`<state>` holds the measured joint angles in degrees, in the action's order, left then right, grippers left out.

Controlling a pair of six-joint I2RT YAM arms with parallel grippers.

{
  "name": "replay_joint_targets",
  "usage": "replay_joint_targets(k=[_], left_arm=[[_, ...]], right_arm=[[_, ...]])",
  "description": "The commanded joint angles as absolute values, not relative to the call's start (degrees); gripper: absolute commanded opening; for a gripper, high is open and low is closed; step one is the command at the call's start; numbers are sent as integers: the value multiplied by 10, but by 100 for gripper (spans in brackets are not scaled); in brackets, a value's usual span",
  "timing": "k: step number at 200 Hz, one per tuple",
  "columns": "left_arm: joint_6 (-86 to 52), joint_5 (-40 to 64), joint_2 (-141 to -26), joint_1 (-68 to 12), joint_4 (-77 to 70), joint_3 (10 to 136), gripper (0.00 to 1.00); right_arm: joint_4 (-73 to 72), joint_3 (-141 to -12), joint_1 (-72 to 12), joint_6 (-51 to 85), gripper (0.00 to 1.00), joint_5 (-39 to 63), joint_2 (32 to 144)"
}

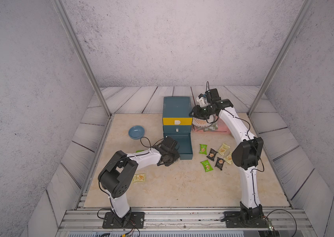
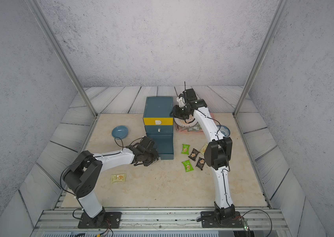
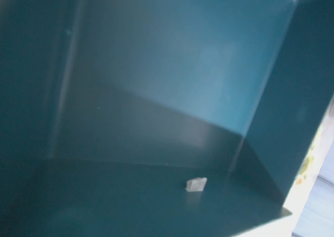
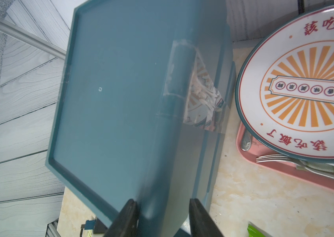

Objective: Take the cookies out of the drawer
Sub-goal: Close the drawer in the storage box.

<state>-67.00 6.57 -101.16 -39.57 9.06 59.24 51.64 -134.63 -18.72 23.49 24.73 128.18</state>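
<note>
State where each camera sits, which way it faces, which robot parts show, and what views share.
Top view: high at the front, looking down at the cabinet; left arm and right arm whole.
Top view: stereo twin, same aim, same cabinet, both arms.
Left wrist: at the front of the open drawer, facing inside; no robot part shows.
Right wrist: above the cabinet, looking down; its black fingers show.
Shared: the plate, right wrist and a top view.

Teal drawer [image 1: 186, 156], orange-rayed plate [image 4: 305, 82]
</note>
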Motion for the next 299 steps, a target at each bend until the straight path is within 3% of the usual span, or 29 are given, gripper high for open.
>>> replay_joint_targets(k=[1,89,175,213,299], left_arm=[[-704,-35,-1006,-398,22,582,0],[-718,-104,-1146,-376,-33,710,0],[-730,-213,-1208,-369,-60,779,0],[-750,-248,-1215,-373,-51,790,8],[-769,-303,-1229,-374,-118,781,12]], right_arm=[[553,-1325,-189,222,44,229,1283],[563,-1327,-188,210,41,228,1306],[579,-1325,-189,193,37,232,1321],[584,-1319,-189,189,36,235,1321],[589,-1313,-189,188,35,243,1324]])
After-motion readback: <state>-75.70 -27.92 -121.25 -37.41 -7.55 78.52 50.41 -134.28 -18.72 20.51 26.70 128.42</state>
